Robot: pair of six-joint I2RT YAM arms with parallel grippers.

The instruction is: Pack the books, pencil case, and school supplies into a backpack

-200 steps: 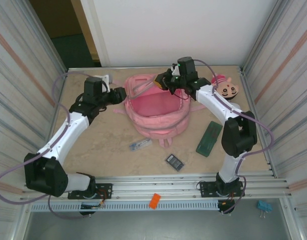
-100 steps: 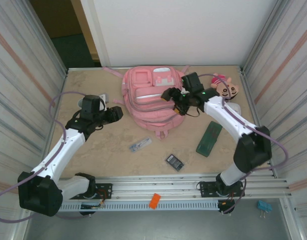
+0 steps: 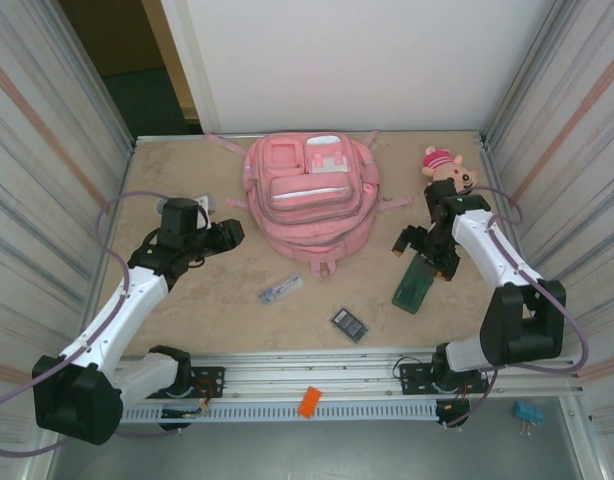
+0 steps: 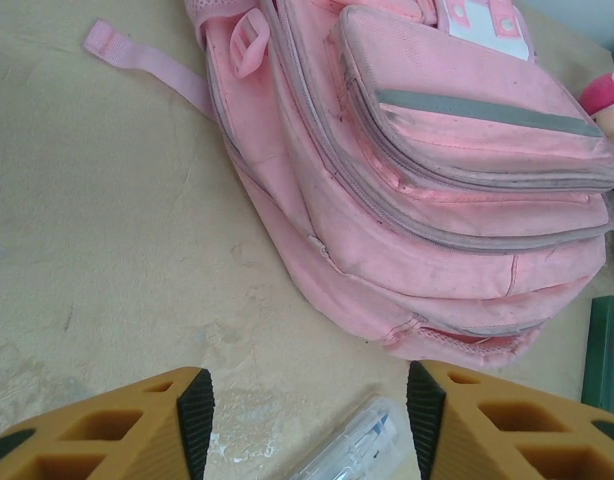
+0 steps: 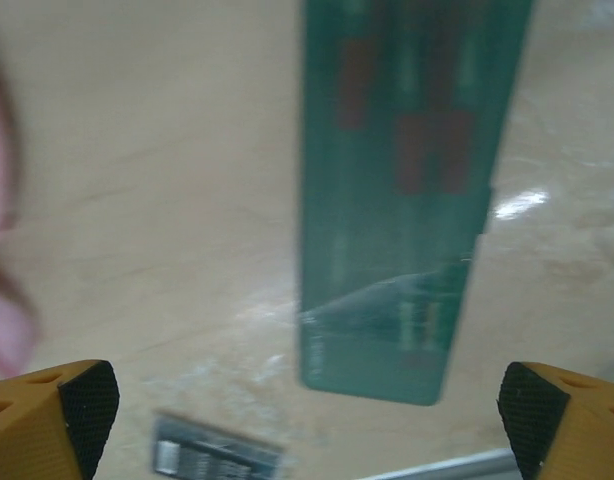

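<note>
1. Right pincer (image 3: 417,246) hangs just above the far end of the green pencil case (image 3: 419,280), jaws spread wide, with nothing held between them.
2. That pencil case lies flat and slanted on the bench (image 3: 217,310), to the right of the pink backpack (image 3: 307,200) and apart from it.
3. The step in hand is judged to be lifting the pencil case. The jaws are seen set across its narrow width, which suits the grip. The case is best taken nearer the middle of its length, so that neither end droops. The right wrist view is blurred, so the line-up should be checked before closing.
4. The left pincer (image 4: 310,420) is partly spread and empty. It is held near the backpack's lower left side, above the silvery-blue item (image 4: 352,450).
5. The backpack lies with its front pockets up. Whether its main zip is open cannot be told, and it may have to be held open by the left pincer.
6. The right side wall (image 3: 557,150) stands near the case, and the front rail (image 3: 317,365) lies beyond its near end. A straight lift before any swing to the left is advised.
7. A doll (image 3: 449,170) sits in the far right corner and a calculator (image 3: 350,323) lies near the front edge. Bare bench between the case and the backpack offers an open path.
</note>
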